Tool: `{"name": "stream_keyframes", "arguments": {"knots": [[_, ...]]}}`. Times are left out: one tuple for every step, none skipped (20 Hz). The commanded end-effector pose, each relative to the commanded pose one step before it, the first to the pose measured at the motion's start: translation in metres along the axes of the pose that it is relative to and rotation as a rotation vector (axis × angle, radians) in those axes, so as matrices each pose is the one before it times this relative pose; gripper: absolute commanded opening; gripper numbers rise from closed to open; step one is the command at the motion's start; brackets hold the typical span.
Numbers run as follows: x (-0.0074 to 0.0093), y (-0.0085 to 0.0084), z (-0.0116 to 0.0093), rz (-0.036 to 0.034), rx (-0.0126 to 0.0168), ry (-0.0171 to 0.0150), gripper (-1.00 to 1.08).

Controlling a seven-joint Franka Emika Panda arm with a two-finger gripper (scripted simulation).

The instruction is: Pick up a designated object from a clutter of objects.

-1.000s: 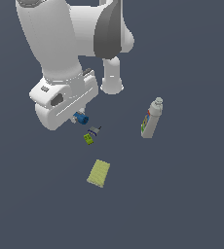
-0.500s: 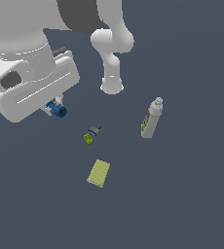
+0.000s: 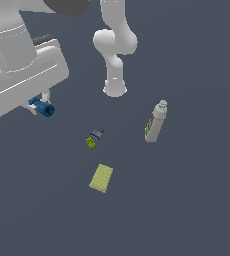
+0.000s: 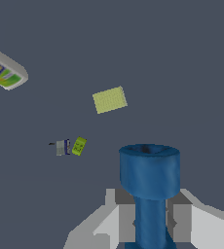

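Jaws were clamped on the bar of the blue dumbbell piece (image 4: 149,194), one finger on each side of it, its thick end sticking out past the fingertips. Gripper (image 3: 41,106) hung raised above the floor at the exterior view's left, the piece held clear of the surface. Below on the dark floor (image 3: 187,200): green-and-grey item (image 3: 93,139) lay nearest, yellow-green pad (image 3: 101,178) flat beyond it, both apart from each other. Grey-white bottle (image 3: 155,121) with colourful label sat well off toward the exterior view's right, near the arm's base (image 3: 115,89).
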State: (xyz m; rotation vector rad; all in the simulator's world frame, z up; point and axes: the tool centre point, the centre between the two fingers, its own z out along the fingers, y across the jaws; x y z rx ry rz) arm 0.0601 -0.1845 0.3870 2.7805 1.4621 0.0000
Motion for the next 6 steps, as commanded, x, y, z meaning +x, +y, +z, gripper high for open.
{"name": "stream_keyframes", "arguments": {"knots": [[-0.00096,0.00311,-0.00379,-0.00047,0.00014,-0.00005,-1.00],[-0.00020,0.00075,-0.00081,0.00000,0.00000,0.00000,-1.00],[-0.00012,0.00056,-0.00057,0.00000,0.00000,0.00000,-1.00],[-0.00005,0.00038,-0.00036,0.00000,0.00000,0.00000,-1.00],[-0.00001,0.00021,-0.00018,0.00000,0.00000,0.00000,-1.00],[0.00000,0.00006,-0.00005,0.00000,0.00000,0.00000,-1.00]]}}
